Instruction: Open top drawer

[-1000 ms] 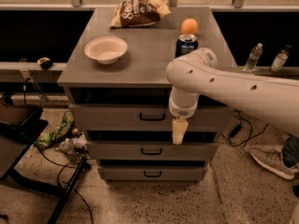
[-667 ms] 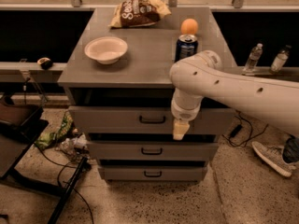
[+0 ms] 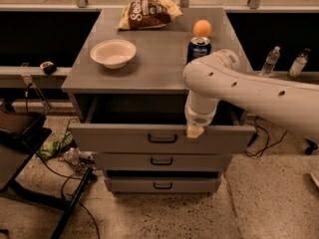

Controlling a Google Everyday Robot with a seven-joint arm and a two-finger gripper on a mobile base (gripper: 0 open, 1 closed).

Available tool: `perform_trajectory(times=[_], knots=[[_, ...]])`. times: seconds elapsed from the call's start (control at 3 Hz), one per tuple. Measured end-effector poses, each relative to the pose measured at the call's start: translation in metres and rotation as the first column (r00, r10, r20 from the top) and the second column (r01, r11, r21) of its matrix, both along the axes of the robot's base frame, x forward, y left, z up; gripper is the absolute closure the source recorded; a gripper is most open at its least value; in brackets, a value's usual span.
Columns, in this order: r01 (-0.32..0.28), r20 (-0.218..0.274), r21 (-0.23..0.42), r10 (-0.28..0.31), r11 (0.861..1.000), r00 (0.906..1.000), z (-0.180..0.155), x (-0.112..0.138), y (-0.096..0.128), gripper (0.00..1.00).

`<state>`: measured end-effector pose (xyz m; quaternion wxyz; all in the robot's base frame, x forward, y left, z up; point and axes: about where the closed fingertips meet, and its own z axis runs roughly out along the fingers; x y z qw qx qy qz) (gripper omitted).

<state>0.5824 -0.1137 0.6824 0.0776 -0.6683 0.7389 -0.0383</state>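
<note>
My gripper [image 3: 195,131] rests at the upper lip of the top drawer [image 3: 114,139], whose front runs out to either side of my hand. Its black handle [image 3: 162,138] lies just to my hand's left. Whether I am clamped or slack there I cannot tell. The two narrower drawers [image 3: 162,161] below my hand are shut.

Since I hold off-centre, I judge the pull should run straight and level toward me, slowly, or the box may skew on its slides. Behind my hand the drawer's dark box lies open. Above and behind stands a can [image 3: 199,48], close to my elbow and worth keeping clear of, with an orange [image 3: 202,28] beyond it. A bowl [image 3: 113,53] and a chip bag [image 3: 145,13] sit farther back on the left.

A second ago the front stood farther in, and my hand hung lower across its face.
</note>
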Motion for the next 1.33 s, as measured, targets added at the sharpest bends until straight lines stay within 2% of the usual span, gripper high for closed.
perform_trajectory(times=[0.33,1.33], knots=[[0.0,0.0,0.0,0.0,1.0,1.0,0.004,0.0,0.0,0.86],[0.0,0.0,0.0,0.0,1.0,1.0,0.004,0.0,0.0,0.16]])
